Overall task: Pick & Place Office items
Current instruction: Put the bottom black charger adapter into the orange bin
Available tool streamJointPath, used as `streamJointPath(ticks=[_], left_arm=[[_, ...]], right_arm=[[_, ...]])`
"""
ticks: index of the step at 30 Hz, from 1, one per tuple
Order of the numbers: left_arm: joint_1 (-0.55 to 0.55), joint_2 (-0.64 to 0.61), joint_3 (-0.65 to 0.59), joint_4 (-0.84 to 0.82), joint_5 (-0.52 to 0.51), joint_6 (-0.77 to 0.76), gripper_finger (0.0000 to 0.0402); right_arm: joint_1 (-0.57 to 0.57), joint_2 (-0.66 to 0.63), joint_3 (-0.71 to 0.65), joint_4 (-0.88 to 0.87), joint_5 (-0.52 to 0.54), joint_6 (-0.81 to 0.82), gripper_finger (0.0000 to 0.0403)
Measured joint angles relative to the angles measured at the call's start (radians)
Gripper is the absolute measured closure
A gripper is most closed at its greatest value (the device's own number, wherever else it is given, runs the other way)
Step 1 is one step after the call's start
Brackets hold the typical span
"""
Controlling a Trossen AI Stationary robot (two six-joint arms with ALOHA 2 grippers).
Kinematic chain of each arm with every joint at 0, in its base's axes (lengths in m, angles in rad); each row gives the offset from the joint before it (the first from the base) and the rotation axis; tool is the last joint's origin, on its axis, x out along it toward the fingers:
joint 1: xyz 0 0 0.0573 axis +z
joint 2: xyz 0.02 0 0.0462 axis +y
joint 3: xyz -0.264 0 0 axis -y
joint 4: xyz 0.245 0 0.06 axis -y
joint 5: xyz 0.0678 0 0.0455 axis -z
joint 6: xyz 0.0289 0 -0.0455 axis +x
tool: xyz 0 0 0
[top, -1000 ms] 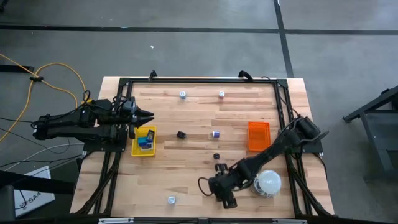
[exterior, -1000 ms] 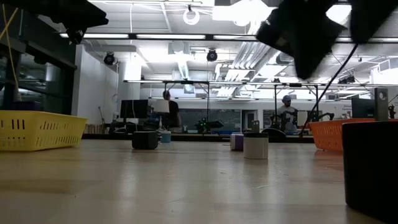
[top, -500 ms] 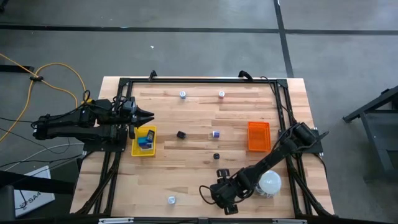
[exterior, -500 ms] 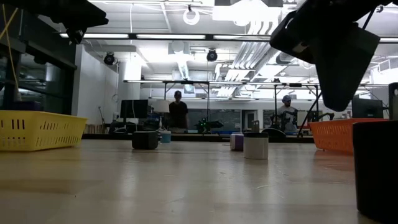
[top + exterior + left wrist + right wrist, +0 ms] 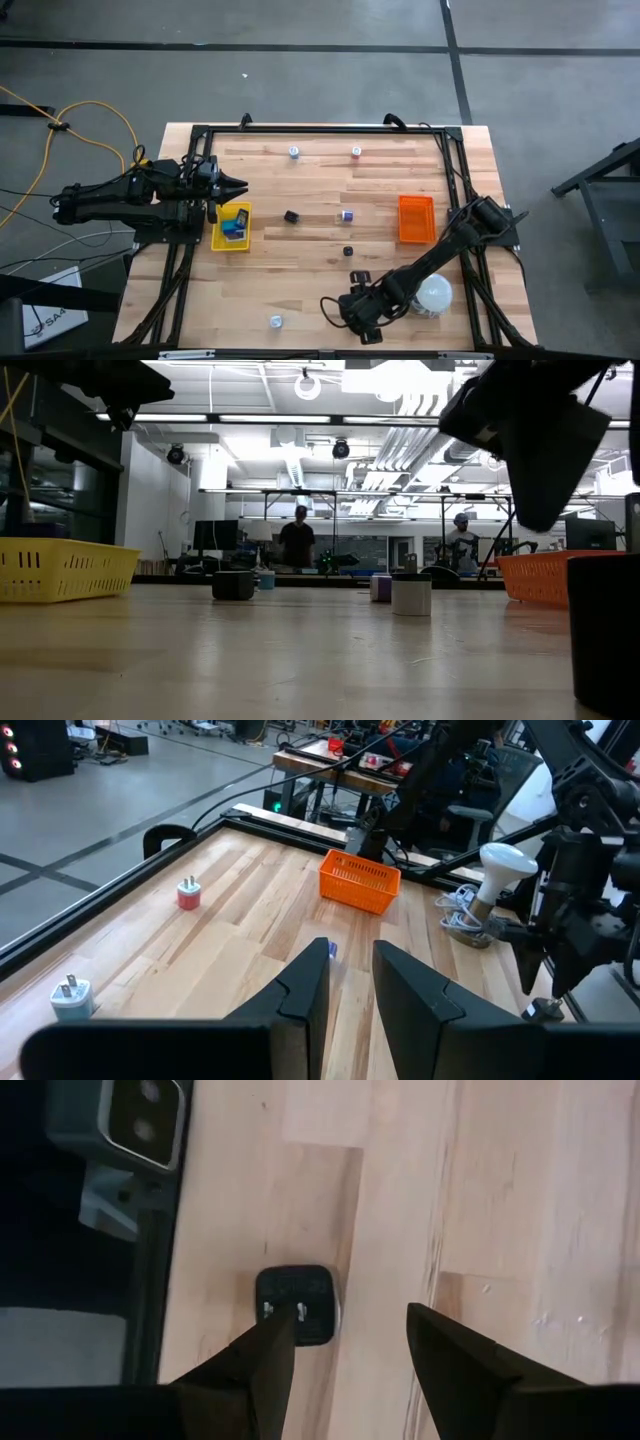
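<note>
**Right gripper poised over a black plug block near the table's front edge**

No brand, label or legible writing is seen on any item on the table in the four views.

In the high view the right gripper (image 5: 363, 322) is found at the lower centre of the frame, near the front edge of the pale wooden table (image 5: 320, 195). In the right wrist view its fingers (image 5: 455, 1365) are spread apart, with nothing between them, and a small black square block with two metal prongs (image 5: 297, 1305) lies on the wood beyond them, just beside one finger. A large white dome-shaped bulb (image 5: 433, 294) sits just beside the right arm, at the lower right.

The left gripper (image 5: 238, 184) is held at the left of the frame, above the far edge of a yellow rectangular mesh tray (image 5: 216, 240); its fingers (image 5: 300, 995) are nearly closed, with only a narrow gap and nothing held. A blue piece (image 5: 233, 229) lies in that tray.

An orange rectangular mesh tray (image 5: 416, 219) stands at right of centre. Scattered items are seen across the boards: two small white-silver round bits (image 5: 294, 152) at the upper centre, a black block (image 5: 291, 216) and a purple piece (image 5: 347, 215) at the middle, another black bit (image 5: 348, 251) below them, and a white-silver bit (image 5: 275, 321) at the lower left.

In the low view a person (image 5: 298, 543) is seen standing far behind the table.
</note>
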Motion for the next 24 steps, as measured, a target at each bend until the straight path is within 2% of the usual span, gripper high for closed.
streamJointPath(ticks=[7, 16, 24], left_arm=[[0.0, 0.0, 0.0, 0.0, 0.0, 0.0, 0.0324], [0.0, 0.0, 0.0, 0.0, 0.0, 0.0, 0.0324], [0.0, 0.0, 0.0, 0.0, 0.0, 0.0, 0.0324]], right_arm=[[0.004, -0.04, 0.01, 0.013, 0.012, 0.024, 0.0223], [0.059, -0.032, 0.013, 0.024, 0.041, 0.027, 0.0223], [0.068, -0.029, 0.013, 0.016, 0.081, 0.093, 0.0223]])
